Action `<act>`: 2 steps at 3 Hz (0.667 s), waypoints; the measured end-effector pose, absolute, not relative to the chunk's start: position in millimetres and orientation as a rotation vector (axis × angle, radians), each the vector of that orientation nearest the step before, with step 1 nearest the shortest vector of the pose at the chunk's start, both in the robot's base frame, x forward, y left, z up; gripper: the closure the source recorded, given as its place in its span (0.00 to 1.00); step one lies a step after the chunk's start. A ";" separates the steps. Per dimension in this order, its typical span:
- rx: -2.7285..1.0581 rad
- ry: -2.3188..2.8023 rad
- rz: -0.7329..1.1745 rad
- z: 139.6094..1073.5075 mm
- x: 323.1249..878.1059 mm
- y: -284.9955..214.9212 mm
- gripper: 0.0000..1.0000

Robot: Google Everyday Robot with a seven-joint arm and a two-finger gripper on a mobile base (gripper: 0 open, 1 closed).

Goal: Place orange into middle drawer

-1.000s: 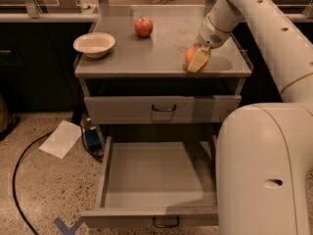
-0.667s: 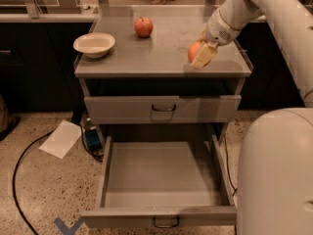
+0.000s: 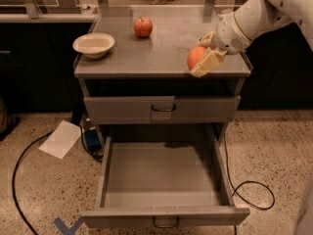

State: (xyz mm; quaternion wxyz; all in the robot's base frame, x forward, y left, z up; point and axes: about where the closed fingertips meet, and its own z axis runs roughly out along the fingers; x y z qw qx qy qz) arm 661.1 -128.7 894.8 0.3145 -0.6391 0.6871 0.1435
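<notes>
At the right front edge of the cabinet top (image 3: 161,50), camera view: the gripper (image 3: 201,58) reaches in from the upper right on a white arm (image 3: 249,18), its pale fingers (image 3: 209,62) pinching the orange (image 3: 194,57) between them. One finger lies across the right side of the fruit; the other shows only partly behind it. The orange sits over the front rim of the top, above the right end of the upper drawer (image 3: 122,110), which is closed; whether the fruit touches the surface cannot be told

Below, the middle drawer (image 3: 161,177) is pulled fully out toward the camera, with its grey floor bare and its dark loop handle (image 3: 165,223) on the front panel. The orange is outside this drawer, well above its right rear corner

Farther back on the top, a red apple (image 3: 143,27) stands near the middle and a shallow cream bowl (image 3: 93,44) near the left edge, both well apart from the gripper

On the speckled floor, a white sheet of paper (image 3: 60,139) lies left of the cabinet, a dark cable (image 3: 250,186) loops at the right, and a blue tape mark (image 3: 68,226) lies at the lower left
</notes>
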 end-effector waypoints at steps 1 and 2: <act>-1.734 1.807 0.461 876.2 619.0 -105.9 1.00; -1.734 1.807 0.461 876.1 619.0 -105.9 1.00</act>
